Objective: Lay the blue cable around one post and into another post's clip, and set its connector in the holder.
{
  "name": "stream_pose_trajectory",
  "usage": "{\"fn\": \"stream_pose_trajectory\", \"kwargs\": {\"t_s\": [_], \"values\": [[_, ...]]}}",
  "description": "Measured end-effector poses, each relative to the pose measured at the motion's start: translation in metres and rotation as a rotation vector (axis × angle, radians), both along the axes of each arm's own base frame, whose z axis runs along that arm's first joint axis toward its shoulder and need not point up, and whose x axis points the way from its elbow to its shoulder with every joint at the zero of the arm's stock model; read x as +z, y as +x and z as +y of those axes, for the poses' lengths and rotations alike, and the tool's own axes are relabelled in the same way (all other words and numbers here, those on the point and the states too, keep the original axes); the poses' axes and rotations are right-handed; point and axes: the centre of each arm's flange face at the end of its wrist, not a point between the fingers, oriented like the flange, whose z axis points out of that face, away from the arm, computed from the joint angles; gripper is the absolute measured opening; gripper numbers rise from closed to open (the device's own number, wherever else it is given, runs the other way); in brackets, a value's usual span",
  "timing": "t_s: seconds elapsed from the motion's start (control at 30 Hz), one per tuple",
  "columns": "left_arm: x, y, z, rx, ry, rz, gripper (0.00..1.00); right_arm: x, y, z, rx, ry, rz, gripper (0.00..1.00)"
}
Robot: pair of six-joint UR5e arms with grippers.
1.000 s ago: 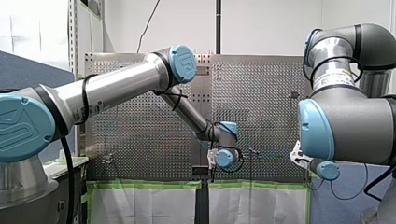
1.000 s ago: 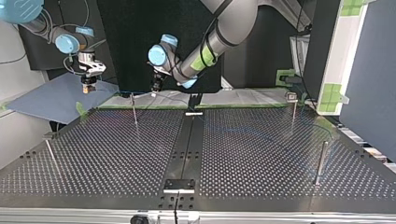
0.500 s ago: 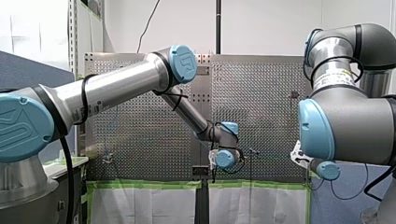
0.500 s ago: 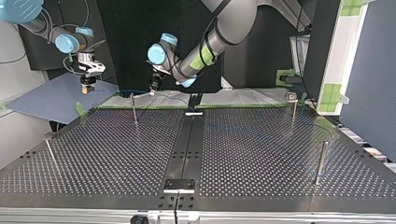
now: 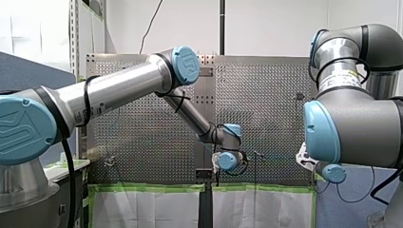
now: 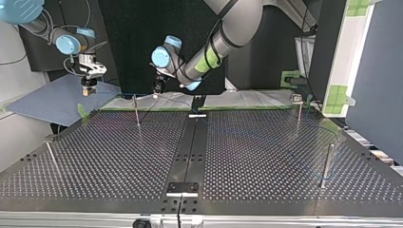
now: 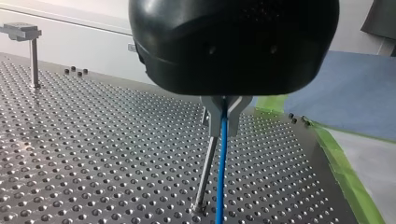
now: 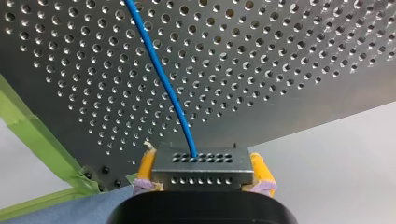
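Two arms reach in, my left arm (image 6: pixel 228 28) and my right arm (image 6: pixel 66 43). Each carries one tool, so there are two tools in all: my left tool (image 7: pixel 223 126) and my right tool (image 8: pixel 201 173). There is one blue cable (image 8: pixel 163 84) and one metal connector (image 8: pixel 201 162). In the top view four posts stand on the two perforated panels (image 6: pixel 266 156): a thin post (image 6: pixel 137 113) far and left of centre, a clip-topped post (image 6: pixel 298 114) at the far right, a thick post (image 6: pixel 326 164) at the near right and a slim post (image 6: pixel 53 159) at the near left. One blue sheet (image 6: pixel 52 102) lies past the far-left corner.
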Motion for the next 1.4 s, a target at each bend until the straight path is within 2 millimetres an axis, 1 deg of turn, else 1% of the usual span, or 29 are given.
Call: {"fn": "stream_pose_trajectory", "kwargs": {"t_s": [0.27,0.57,0.8,0.93,1.1,1.27,1.4], "values": [[-0.001,0.001,0.000,-0.003,-0.002,0.002,0.00,0.001,0.002,-0.001,0.006,-0.007,0.002,0.00],[-0.026,0.000,-0.006,-0.015,0.026,0.038,0.00,0.001,0.004,-0.001,0.011,-0.014,0.004,0.00],[-0.018,0.010,-0.012,-0.015,0.010,0.044,0.00,0.002,0.005,-0.002,0.013,-0.018,0.006,0.00],[-0.015,0.011,-0.014,-0.017,0.027,0.041,0.00,0.002,0.005,-0.002,0.011,-0.016,0.007,0.00],[-0.019,0.003,-0.013,-0.028,0.080,0.041,0.00,0.001,0.005,-0.001,0.006,-0.009,0.011,0.00],[-0.029,-0.011,-0.009,-0.047,0.147,0.045,0.00,0.000,0.004,0.000,0.002,-0.003,0.015,0.00],[-0.027,-0.021,-0.008,-0.063,0.187,0.035,0.00,0.000,0.005,0.000,-0.001,-0.003,0.018,0.00]]}}
